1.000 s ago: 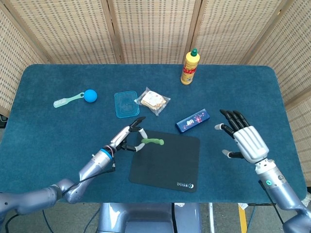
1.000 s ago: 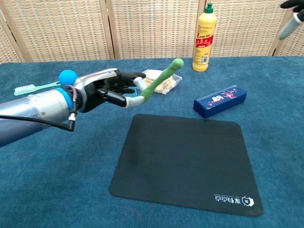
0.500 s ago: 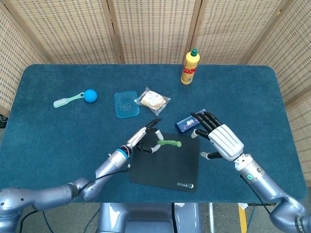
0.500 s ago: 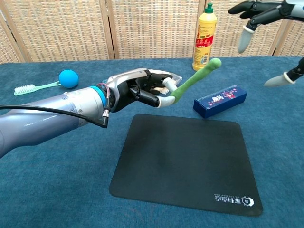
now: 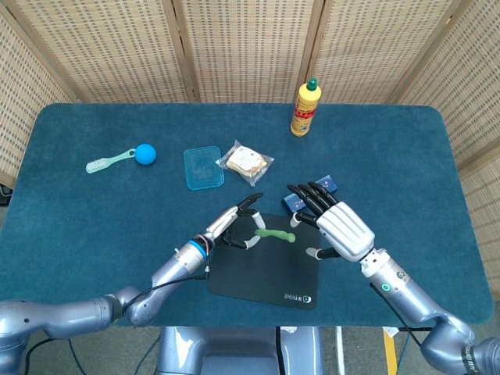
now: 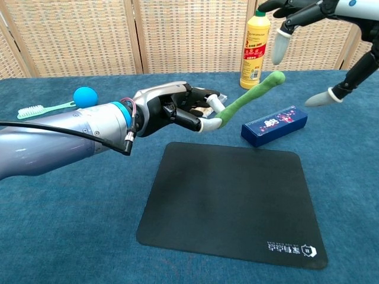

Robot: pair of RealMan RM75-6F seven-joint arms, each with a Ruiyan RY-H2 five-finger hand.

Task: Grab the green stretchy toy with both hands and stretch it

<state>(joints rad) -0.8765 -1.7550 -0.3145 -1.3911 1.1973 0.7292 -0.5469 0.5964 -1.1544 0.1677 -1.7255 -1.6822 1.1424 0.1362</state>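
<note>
The green stretchy toy (image 5: 274, 235) (image 6: 249, 94) is a short green rod held in the air over the black mat (image 5: 266, 273) (image 6: 231, 201). My left hand (image 5: 234, 225) (image 6: 177, 109) pinches its left end, so the toy juts out to the right. My right hand (image 5: 332, 223) (image 6: 308, 18) is open with its fingers spread, just right of the toy's free end and not touching it. In the chest view the right hand's fingertips (image 6: 277, 46) hang just above the toy's tip.
A dark blue box (image 5: 301, 201) (image 6: 274, 125) lies partly under my right hand. Further back stand a yellow bottle (image 5: 305, 107) (image 6: 254, 46), a wrapped snack (image 5: 245, 162), a blue lid (image 5: 203, 167) and a brush with a blue ball (image 5: 125, 156) (image 6: 59, 102).
My left hand has carried the toy rightwards over the mat. My right hand has swung in from the right, up to the toy's free end.
</note>
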